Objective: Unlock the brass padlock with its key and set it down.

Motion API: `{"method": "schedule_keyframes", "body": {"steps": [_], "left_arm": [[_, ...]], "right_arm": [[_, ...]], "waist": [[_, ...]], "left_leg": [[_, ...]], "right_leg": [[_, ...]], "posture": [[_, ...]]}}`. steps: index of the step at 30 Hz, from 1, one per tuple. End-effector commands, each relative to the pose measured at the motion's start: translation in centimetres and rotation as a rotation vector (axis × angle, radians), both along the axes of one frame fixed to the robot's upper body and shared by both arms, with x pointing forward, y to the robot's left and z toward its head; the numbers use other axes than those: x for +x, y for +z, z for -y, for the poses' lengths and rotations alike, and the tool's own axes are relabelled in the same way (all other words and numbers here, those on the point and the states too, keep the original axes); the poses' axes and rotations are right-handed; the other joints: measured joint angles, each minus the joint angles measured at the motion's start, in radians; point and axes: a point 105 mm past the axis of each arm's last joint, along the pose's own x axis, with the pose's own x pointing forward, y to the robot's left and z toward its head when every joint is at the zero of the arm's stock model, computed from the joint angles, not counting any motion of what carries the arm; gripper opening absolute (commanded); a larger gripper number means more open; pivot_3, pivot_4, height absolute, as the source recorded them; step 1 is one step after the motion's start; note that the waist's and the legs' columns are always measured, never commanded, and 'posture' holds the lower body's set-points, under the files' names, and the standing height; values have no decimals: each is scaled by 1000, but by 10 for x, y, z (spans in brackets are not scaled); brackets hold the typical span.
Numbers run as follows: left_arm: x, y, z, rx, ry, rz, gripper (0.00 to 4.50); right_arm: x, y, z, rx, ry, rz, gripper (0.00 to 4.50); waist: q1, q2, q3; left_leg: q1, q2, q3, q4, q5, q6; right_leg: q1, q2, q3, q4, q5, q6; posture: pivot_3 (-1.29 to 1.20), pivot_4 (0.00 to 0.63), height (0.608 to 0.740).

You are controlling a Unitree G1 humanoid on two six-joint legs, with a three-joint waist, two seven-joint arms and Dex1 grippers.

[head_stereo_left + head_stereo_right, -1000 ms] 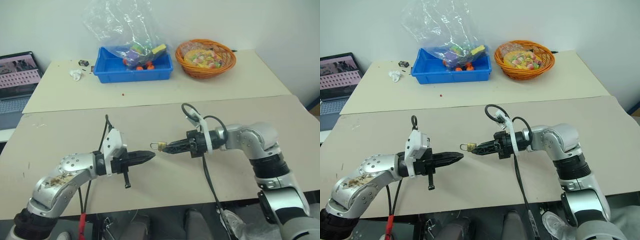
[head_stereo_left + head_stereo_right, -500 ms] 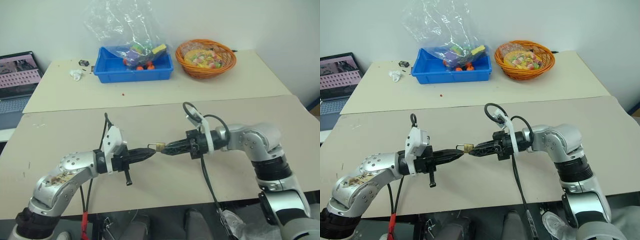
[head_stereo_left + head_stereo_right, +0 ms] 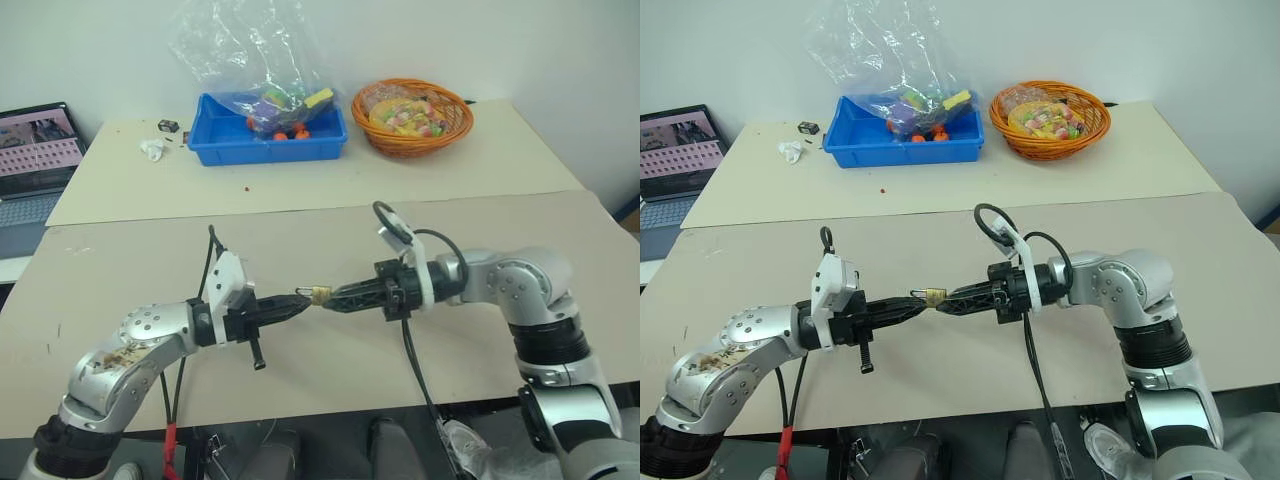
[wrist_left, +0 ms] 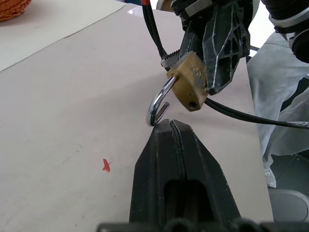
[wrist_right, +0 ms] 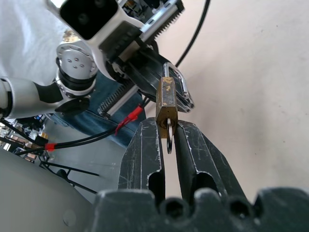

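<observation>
You are looking at the brass padlock [image 3: 320,294], held in the air above the near tabletop [image 3: 150,265], between the two grippers. Take the padlock as your landmark.

Your right gripper [image 3: 332,298] comes in level from the padlock's right side and is clenched on it: in the right wrist view the two black fingers [image 5: 145,150] pinch the bottom end of the brass body, and a small silver ring, probably the key's, hangs down in the narrow slot between them. The body stands upright above those fingertips there, with the shackle at its far end.

Your left gripper [image 3: 297,305] reaches in from the padlock's left side, its fingers pressed fully together with nothing between them. In the left wrist view its closed tip [image 4: 166,126] touches, or sits just under, the free end of the silver shackle [image 4: 158,102], which curves out from the brass body. Whether that end is out of the body you cannot tell for certain; it looks open in that view.

Behind the padlock, well apart on the far tabletop, stands a blue bin [image 3: 266,134] with small toys and a clear plastic bag [image 3: 240,50] rising from it. To the bin's right is an orange wicker basket [image 3: 411,116] of wrapped sweets. Far to the padlock's left, at the edge, an open laptop [image 3: 35,150] shows.
</observation>
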Motion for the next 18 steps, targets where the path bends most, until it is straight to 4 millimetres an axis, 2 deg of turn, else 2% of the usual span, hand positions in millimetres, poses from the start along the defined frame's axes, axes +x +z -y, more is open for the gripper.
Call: {"method": "schedule_keyframes", "body": {"steps": [1, 10, 18], "left_arm": [[-3, 10, 4, -3, -14, 46, 9], [-2, 9, 2, 3, -8, 42, 9], [-5, 6, 3, 3, -14, 41, 9]], "right_arm": [[-12, 13, -2, 26, 54, 58, 0], [-17, 12, -4, 27, 76, 60, 0], [-18, -7, -2, -17, 61, 21, 0]], "waist": [[0, 0, 0], [0, 0, 0], [1, 0, 0]], "left_leg": [[0, 0, 0, 0, 0, 0], [0, 0, 0, 0, 0, 0], [0, 0, 0, 0, 0, 0]], "right_leg": [[0, 0, 0, 0, 0, 0], [0, 0, 0, 0, 0, 0], [0, 0, 0, 0, 0, 0]], "posture": [[0, 150, 740], [0, 150, 740], [0, 150, 740]]}}
